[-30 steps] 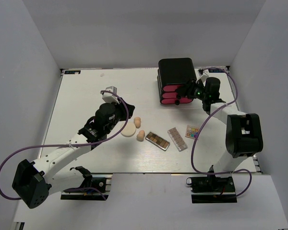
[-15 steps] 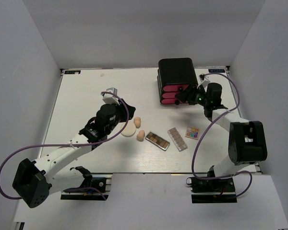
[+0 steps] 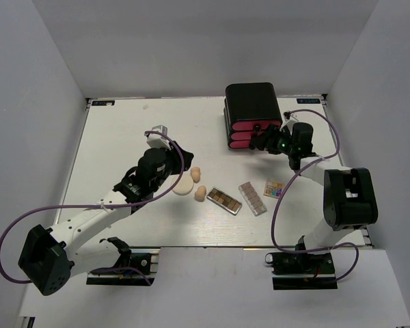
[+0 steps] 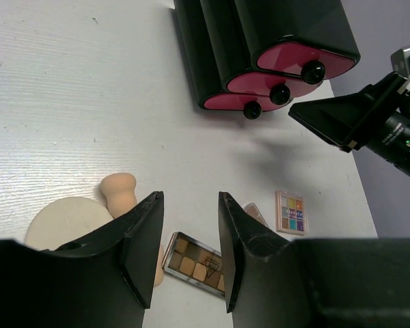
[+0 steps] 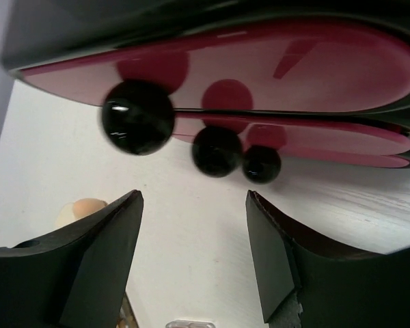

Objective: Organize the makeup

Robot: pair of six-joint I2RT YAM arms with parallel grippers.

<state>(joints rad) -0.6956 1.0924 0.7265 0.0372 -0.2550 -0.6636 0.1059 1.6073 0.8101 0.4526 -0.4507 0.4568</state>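
Right gripper (image 5: pixel 193 205), spread and empty, faces the black pink-drawered box (image 3: pixel 251 99); its round black knob (image 5: pixel 137 117) lies just ahead.

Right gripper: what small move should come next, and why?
Probably ease the right gripper toward the nearest black knob, then close on it. Its jaws stand open and empty, facing the pink drawers, which look shut, and no knob sits between them yet. The makeup, such as the brown palette, lies loose on the table.
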